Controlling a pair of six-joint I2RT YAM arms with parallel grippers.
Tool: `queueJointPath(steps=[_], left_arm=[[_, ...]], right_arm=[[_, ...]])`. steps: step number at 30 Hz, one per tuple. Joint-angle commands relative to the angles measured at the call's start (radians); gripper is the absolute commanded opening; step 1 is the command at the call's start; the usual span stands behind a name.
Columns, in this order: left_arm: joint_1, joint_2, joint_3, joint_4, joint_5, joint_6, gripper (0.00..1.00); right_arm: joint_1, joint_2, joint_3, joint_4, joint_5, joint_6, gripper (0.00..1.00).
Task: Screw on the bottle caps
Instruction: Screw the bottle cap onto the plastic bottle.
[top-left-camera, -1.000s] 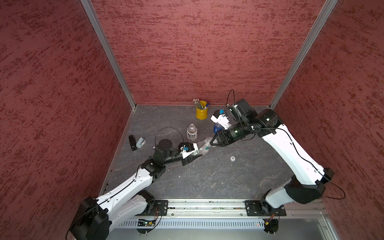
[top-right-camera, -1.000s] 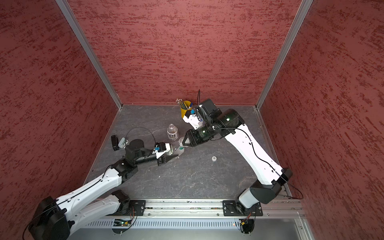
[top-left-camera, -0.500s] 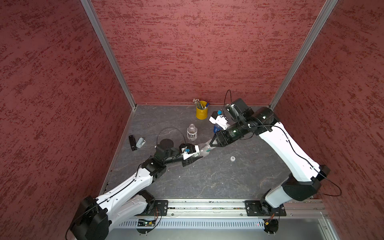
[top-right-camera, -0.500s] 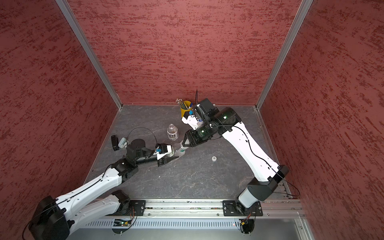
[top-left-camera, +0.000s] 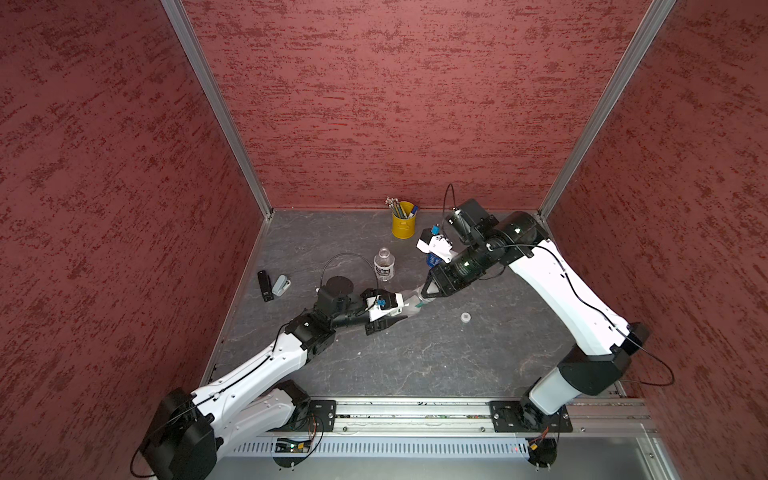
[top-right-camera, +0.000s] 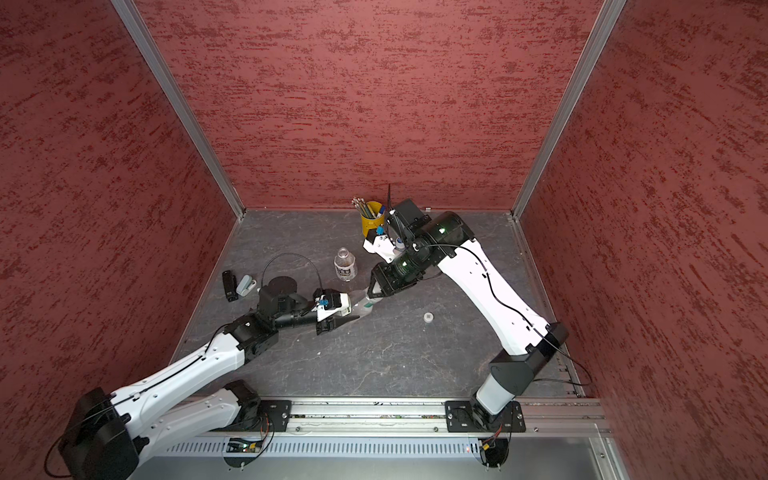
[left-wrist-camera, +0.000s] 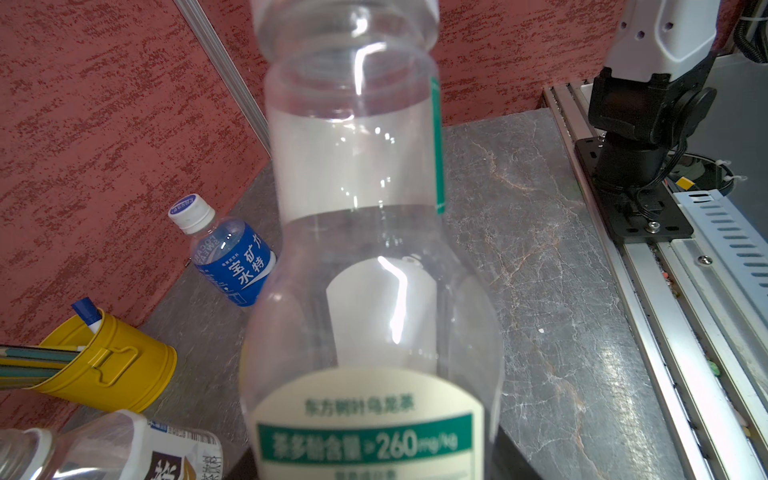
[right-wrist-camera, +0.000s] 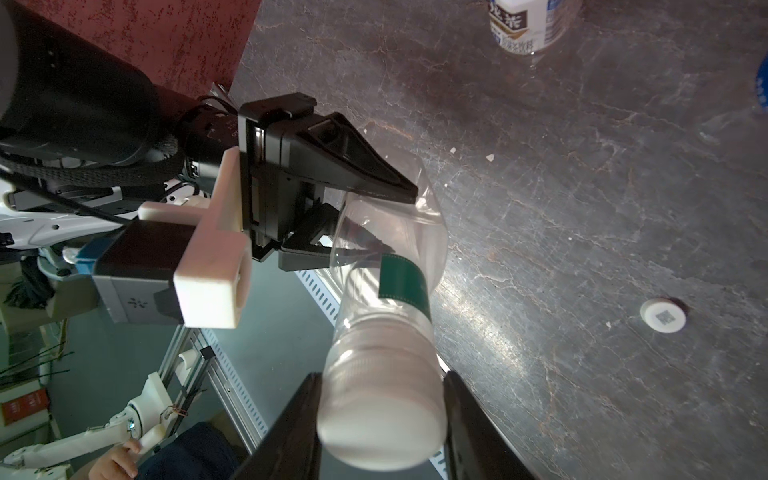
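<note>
The right gripper (right-wrist-camera: 382, 376) pinches the wide plain white plastic cap (right-wrist-camera: 380, 419), which sits on the neck of the clear plastic bottle with green neck band (right-wrist-camera: 388, 299). The left gripper (right-wrist-camera: 390, 220) clamps that bottle's body. The small round white cap with dark square mark (right-wrist-camera: 662, 316) lies apart on the grey table (right-wrist-camera: 582, 166).

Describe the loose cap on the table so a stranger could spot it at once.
On the grey table, find the clear bottle held up between the left arm and the right arm. From it, toward the right arm's base, a small white cap lies alone. Unlike the plain white cap on that bottle, it sits on no bottle and bears a dark square mark.
</note>
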Motion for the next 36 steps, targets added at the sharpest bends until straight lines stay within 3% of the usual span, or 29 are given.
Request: queueJointPath(steps=[1,10,19,25,31,36], left_arm=[[-0.015,-0.026,0.000,0.197,0.032,-0.043,0.49],[-0.038,-0.010,-0.009,0.206,0.013,-0.044,0.49],[-0.069,0.047,-0.080,0.258,-0.041,-0.103,0.49],[-0.087,0.069,-0.104,0.292,-0.059,-0.129,0.49],[-0.053,0.064,-0.101,0.291,-0.017,-0.177,0.49],[-0.003,0.064,-0.099,0.297,0.091,-0.247,0.49]], right_arm=[[-0.016,0.006,-0.045,0.063,-0.075,-0.015,0.47],[-0.037,-0.014,-0.083,0.138,-0.073,0.078,0.50],[-0.038,-0.067,-0.039,0.142,-0.011,0.095,0.73],[-0.041,-0.101,0.007,0.184,0.028,0.086,0.83],[-0.080,-0.169,0.008,0.182,0.071,-0.141,0.93],[-0.121,-0.262,-0.079,0.156,0.010,-0.412,0.91]])
